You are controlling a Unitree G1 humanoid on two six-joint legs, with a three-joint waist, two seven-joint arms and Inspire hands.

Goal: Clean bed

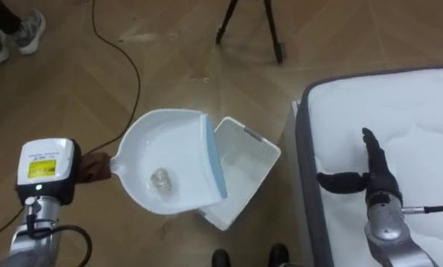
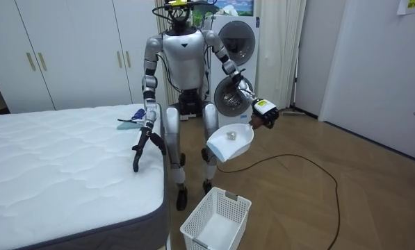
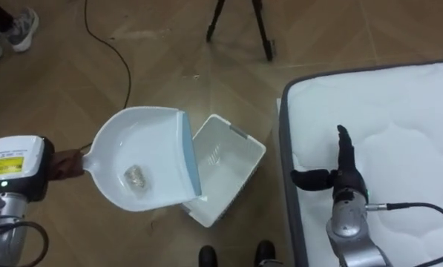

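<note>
Fingers of the right hand (image 1: 375, 167) are straight and close together, with the thumb stuck out to the side, and in the room view their tips point down onto the white bed (image 1: 407, 96) near its edge. On the other side, the left hand (image 1: 95, 165) is curled round the handle of a white dustpan (image 1: 178, 133) and holds it up in the air at about hip height. A small crumpled scrap (image 1: 162, 178), pale and shiny, lies in the pan near its middle. The pan's blue lip (image 1: 215, 159) faces a white plastic basket (image 1: 251, 159) that stands on the wooden floor, and from above the lip overlaps the basket's near rim. The basket sits just beside the corner of the bed, in front of the robot's feet. The robot stands upright at the side of the bed. In the room view a blue-green brush (image 2: 131, 118) lies on the bed behind the right arm, and a washing machine (image 2: 236, 43) stands behind the robot. Tripod legs (image 1: 251, 26) and a person's shoes (image 1: 13, 33) show on the floor farther off
</note>
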